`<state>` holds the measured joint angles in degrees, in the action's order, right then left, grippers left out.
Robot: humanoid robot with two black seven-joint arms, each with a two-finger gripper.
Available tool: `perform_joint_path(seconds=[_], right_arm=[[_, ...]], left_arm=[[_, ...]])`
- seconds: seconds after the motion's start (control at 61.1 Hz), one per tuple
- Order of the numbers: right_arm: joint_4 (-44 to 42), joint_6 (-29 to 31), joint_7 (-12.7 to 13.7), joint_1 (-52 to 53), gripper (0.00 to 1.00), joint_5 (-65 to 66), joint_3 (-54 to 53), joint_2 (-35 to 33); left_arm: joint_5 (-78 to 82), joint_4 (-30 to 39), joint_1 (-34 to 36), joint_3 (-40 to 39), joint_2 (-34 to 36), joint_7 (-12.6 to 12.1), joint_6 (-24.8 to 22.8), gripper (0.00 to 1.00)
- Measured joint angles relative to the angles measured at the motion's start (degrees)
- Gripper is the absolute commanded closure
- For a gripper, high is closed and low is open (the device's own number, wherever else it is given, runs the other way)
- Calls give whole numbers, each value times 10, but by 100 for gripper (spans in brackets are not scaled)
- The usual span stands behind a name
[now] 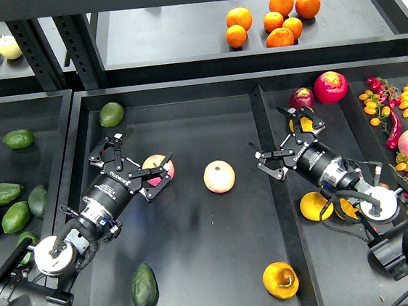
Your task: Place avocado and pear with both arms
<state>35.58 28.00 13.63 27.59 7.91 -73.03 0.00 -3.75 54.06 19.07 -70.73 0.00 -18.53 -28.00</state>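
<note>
The avocado (144,286), dark green and elongated, lies near the front left of the middle tray. The pear (281,280), golden yellow-orange with a brownish blotch, rests at the tray's front right. My left gripper (135,162) hovers open over the tray's left part, well behind the avocado, and its near finger overlaps a pink-yellow apple (159,169). My right gripper (284,139) is open above the divider between the middle and right trays, far behind the pear. Neither gripper holds anything.
Another apple (219,176) sits mid-tray and a rounder light green avocado (111,114) at its back left. Left bin holds several avocados (1,194). Right tray has red fruits (330,86), yellow fruits (313,206), small tomatoes (403,99). Oranges (278,21) lie on the back shelf.
</note>
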Motion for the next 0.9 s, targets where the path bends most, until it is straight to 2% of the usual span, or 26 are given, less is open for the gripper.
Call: perform_joint_path(seconds=[0.458,0.606,0.687,0.818,0.9], right_arm=[[1,0,1,-1,0,0,-1,0],[1,0,1,-1,0,0,-1,0],[1,0,1,-1,0,0,0,0],[1,0,3,-1,0,0,0,0],[1,0,4,-1,0,0,1,0]], left_arm=[[0,2,0,-10,0,1,0,1],[0,5,1,-11,0,-6,0,1],[0,5,3,-14,0,-20,0,1],[0,6,21,-14,0,-80,0,1],[-1,7,43,-4,3,-92,0,1]])
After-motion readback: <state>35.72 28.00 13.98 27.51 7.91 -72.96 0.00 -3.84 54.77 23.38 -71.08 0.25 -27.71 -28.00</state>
